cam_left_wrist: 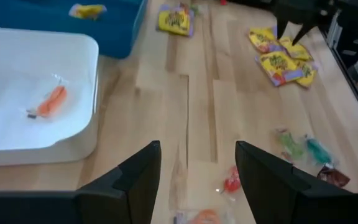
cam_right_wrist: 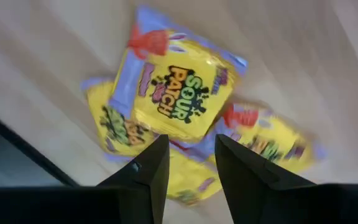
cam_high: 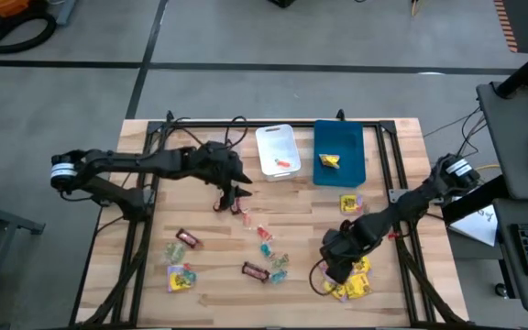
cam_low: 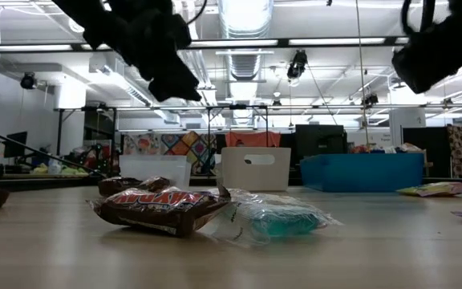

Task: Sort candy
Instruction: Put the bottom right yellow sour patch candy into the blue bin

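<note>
Hovering low right in the high view, the right hand (cam_right_wrist: 188,168) stands narrowly parted, empty, over overlapping yellow packets (cam_right_wrist: 179,93); closing could lift two together. Their glossy wrappers bear red marks. Farther up-frame, the left hand (cam_left_wrist: 194,180), wide and empty, overlooks red candies (cam_left_wrist: 231,182).

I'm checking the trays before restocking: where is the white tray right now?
In the high view the white tray sits at the table's far edge near the middle, just left of the blue tray, holding one orange-red candy.
</note>
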Tool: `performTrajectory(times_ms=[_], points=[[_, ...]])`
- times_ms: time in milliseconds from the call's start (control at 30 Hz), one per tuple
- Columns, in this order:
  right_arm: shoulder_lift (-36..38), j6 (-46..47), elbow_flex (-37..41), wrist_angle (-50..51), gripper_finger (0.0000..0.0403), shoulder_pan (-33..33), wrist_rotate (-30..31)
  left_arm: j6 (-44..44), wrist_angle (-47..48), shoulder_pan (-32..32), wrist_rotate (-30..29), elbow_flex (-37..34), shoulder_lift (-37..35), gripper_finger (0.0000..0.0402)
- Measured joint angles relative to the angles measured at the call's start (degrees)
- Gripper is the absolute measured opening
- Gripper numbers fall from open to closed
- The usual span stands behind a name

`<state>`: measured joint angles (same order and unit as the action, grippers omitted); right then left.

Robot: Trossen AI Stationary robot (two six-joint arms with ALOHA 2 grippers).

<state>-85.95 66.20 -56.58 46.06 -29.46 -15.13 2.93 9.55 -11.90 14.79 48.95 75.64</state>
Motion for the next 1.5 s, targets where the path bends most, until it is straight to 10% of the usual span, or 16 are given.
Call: performTrajectory(times_ms=[800, 1500], points=[[-8.03, -27.28, 0.08, -4.88, 0.0249, -3.92, 12.70, 4.81, -0.18, 13.01, -12.88, -0.13, -5.29, 0.0190], [-11.89, -28.39, 0.02, -10.88, 0.0090, -0.69, 15.88, 7.13, -0.12, 13.64, -12.83, -0.35, -3.94, 0.0190]])
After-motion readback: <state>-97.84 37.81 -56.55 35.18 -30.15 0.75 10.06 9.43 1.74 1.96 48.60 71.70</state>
